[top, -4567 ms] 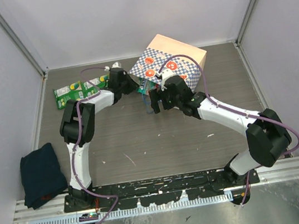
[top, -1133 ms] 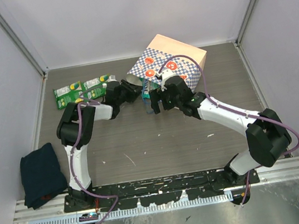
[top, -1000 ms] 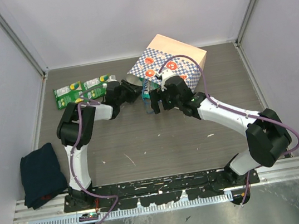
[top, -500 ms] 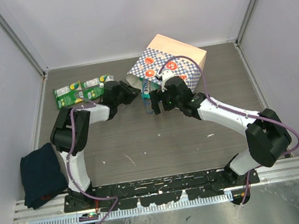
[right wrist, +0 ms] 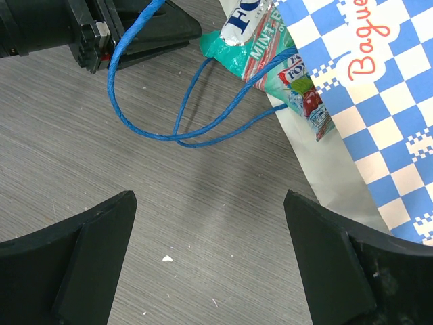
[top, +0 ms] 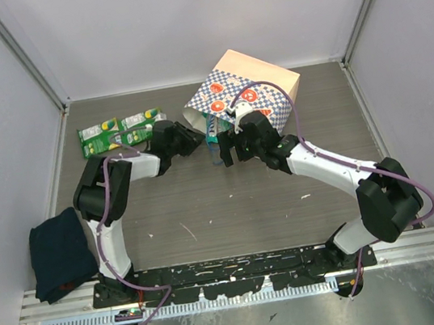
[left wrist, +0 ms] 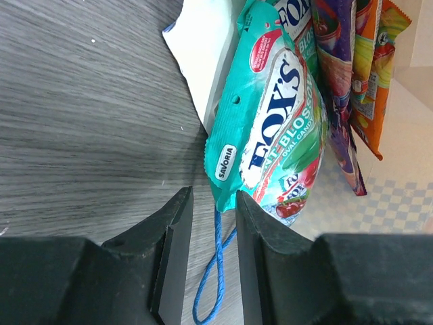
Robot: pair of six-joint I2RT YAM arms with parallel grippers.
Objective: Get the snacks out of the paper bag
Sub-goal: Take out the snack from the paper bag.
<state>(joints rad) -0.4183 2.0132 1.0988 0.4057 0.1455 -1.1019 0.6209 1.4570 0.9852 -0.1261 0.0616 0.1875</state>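
Note:
The paper bag lies on its side at the back, blue-and-white checkered, its mouth facing left. Several snacks show in the mouth: a teal packet, a purple one and an orange one. My left gripper is at the mouth, its jaws narrowly open around the teal packet's lower corner, a blue cord handle running between them. Two green packets lie on the table to the left. My right gripper hovers wide open over bare table beside the bag, holding nothing.
A dark blue cloth lies at the table's left near corner. Blue cord loops trail from the bag onto the table between the two grippers. Grey walls close in the back and both sides.
My left gripper was already at the bag's mouth and has drawn back a little toward the front, and over the last second its jaws opened slightly at the teal packet. The right arm has stayed put.

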